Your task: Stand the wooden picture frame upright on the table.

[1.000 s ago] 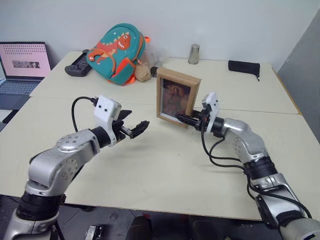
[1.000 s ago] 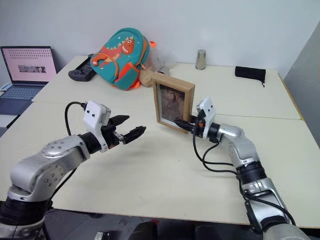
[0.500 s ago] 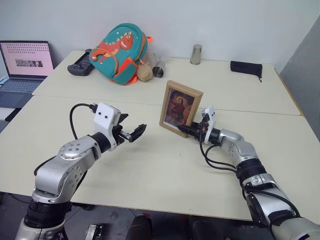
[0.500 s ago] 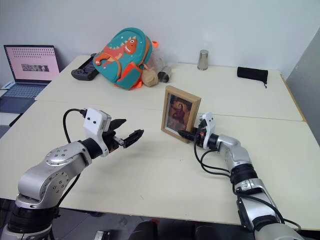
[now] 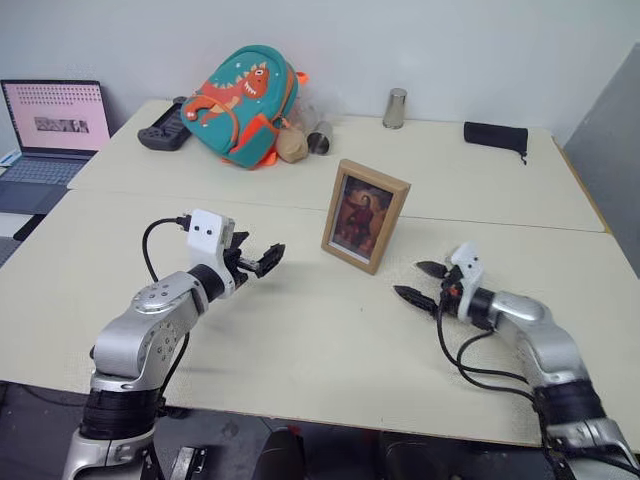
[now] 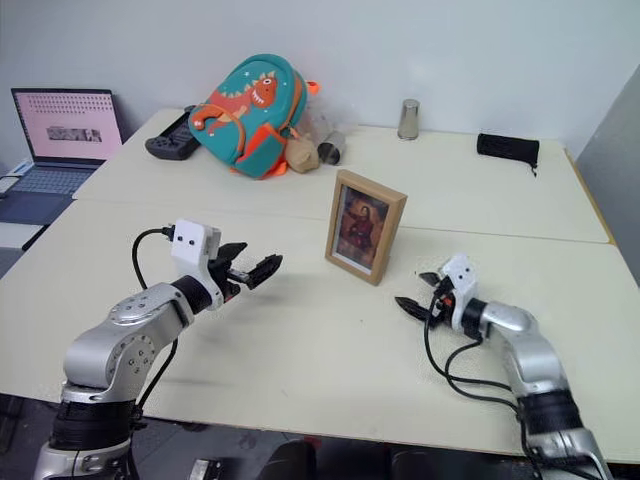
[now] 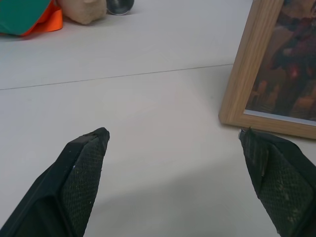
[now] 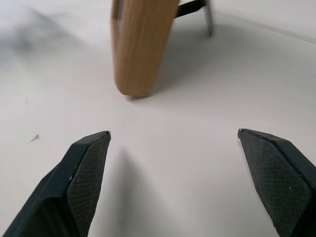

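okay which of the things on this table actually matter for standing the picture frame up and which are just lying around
Part of the job:
wooden picture frame, standing upright on its stand
table
left gripper and right gripper, both open, clear of the frame

Just lying about:
dinosaur backpack
laptop
game controller
metal cup
black pouch

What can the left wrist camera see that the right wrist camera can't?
The left wrist view looks at the front of the wooden picture frame, so you see the dark reddish portrait, plus a corner of the green and orange backpack and the seam across the table. The right wrist view looks at the frame's edge side-on, so you see its thin black stand propping it up behind. Both show the frame standing on the pale table, with two black fingers spread wide and touching nothing.
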